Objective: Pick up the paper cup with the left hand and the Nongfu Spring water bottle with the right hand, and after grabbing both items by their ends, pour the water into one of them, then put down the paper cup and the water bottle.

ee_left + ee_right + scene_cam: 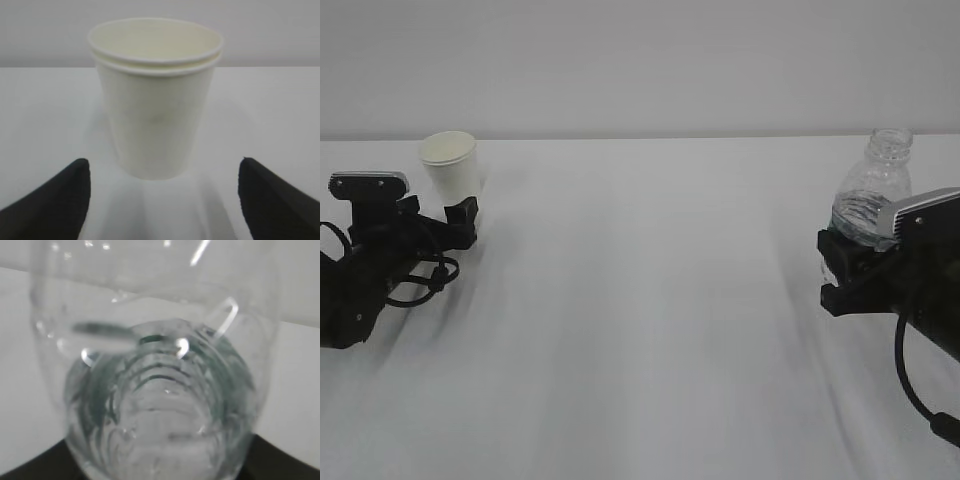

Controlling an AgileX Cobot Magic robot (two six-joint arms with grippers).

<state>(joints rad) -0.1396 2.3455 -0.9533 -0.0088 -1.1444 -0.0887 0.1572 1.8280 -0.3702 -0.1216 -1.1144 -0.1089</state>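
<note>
Exterior view: the Nongfu Spring water bottle [873, 195] is clamped upright low on its body by the right hand [840, 268], neck left free for pouring. The paper cup [156, 100] stands ungrasped just ahead of the wide-spread fingers of the left hand [162, 192], aligned for approach.

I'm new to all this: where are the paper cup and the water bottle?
paper cup [453, 170]: exterior view, on its white side wall.
water bottle [876, 195]: exterior view, on its clear ribbed body above the claw.
</note>
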